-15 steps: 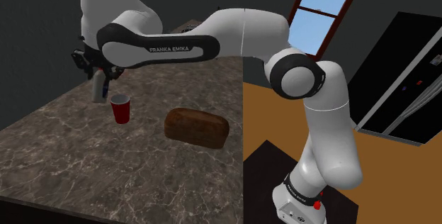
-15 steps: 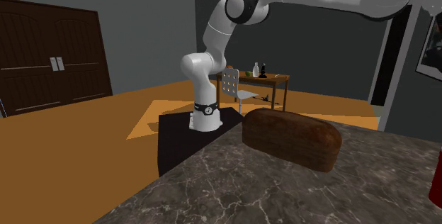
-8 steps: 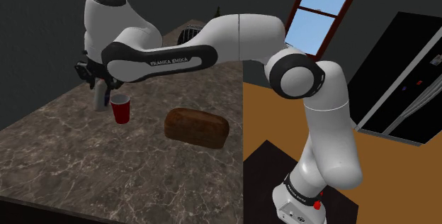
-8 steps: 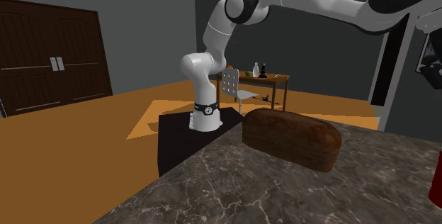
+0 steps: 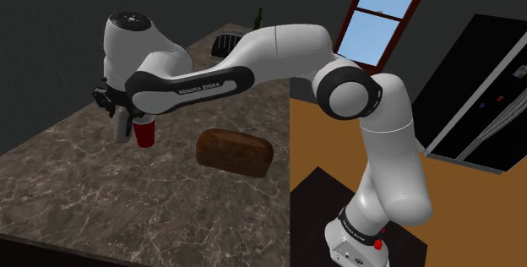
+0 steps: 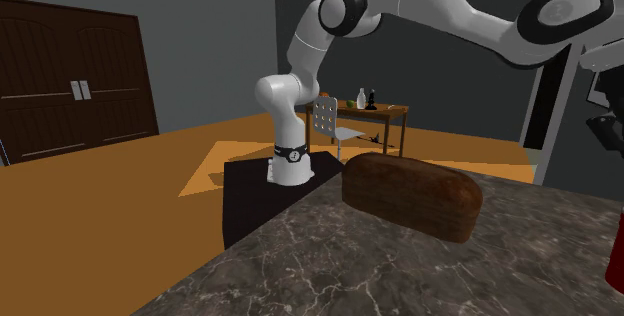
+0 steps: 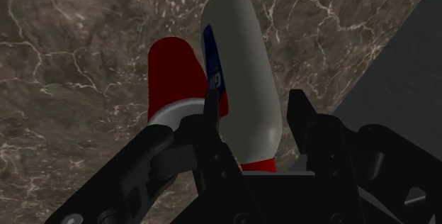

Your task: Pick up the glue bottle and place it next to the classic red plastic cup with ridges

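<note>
A dark marble table (image 5: 67, 181) in a grey-walled room carries one brown loaf (image 5: 235, 151) and one red cup (image 5: 145, 133). The single black tool (image 7: 255, 102) is open around the one white glue bottle (image 7: 237, 66), blue-labelled, with a gap between the bottle and its right finger. The bottle is just beside the cup, on the shoulder view's left of it, and whether its base touches the table I cannot tell

On the surface (image 5: 76, 189), the cup (image 5: 145, 133) sits between the glue bottle (image 7: 244, 66), on the shoulder view's left, and the loaf (image 5: 235, 151).
</note>
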Available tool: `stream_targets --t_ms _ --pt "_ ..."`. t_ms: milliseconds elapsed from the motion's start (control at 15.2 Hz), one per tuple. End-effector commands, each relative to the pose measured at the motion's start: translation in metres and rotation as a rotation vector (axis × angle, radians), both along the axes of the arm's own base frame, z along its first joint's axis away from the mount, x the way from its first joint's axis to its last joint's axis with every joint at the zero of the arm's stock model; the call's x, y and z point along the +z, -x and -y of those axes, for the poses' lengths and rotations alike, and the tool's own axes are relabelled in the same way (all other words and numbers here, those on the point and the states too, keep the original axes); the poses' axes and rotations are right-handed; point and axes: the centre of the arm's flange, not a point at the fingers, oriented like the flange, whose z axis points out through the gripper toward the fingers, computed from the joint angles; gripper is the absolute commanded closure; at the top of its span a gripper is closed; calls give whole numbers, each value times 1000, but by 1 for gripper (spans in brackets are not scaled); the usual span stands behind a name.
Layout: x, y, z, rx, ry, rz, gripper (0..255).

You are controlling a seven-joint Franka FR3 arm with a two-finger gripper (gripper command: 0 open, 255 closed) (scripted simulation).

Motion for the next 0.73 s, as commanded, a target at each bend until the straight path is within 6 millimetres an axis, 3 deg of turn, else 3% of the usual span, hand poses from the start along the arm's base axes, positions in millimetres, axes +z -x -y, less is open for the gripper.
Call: stream_targets --t_ms 0,660 --pt "-12 1 1 0 -1 1 255" --pt "-64 1 1 0 -1 1 255"
